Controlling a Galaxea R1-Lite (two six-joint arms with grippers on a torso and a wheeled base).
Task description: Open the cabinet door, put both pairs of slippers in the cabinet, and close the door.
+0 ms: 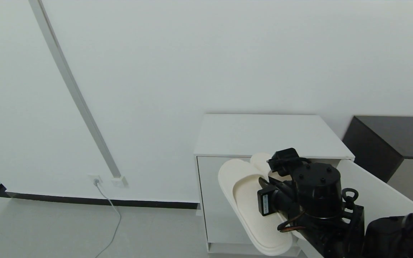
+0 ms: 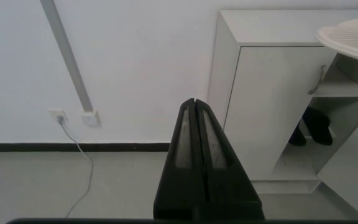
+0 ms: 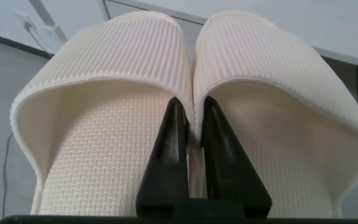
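A pair of cream slippers (image 1: 244, 195) hangs in front of the white cabinet (image 1: 260, 134), toes up toward its top edge. My right gripper (image 3: 190, 102) is shut on the slippers (image 3: 135, 74), pinching their two inner walls together. The cabinet's right door (image 1: 371, 193) stands open, swung out toward me; the left door (image 2: 272, 99) is closed. Inside, a dark pair of slippers (image 2: 312, 127) stands on the lower shelf. My left gripper (image 2: 196, 102) is shut with nothing in it, well left of the cabinet and facing the wall. One cream slipper's upper (image 2: 353, 34) shows above the opening.
A dark box (image 1: 389, 143) stands right of the cabinet, behind the open door. A wall socket with a cable (image 1: 97, 181) and a slanting grey strip (image 1: 74, 89) are on the wall to the left. Bare floor (image 1: 66, 229) lies left of the cabinet.
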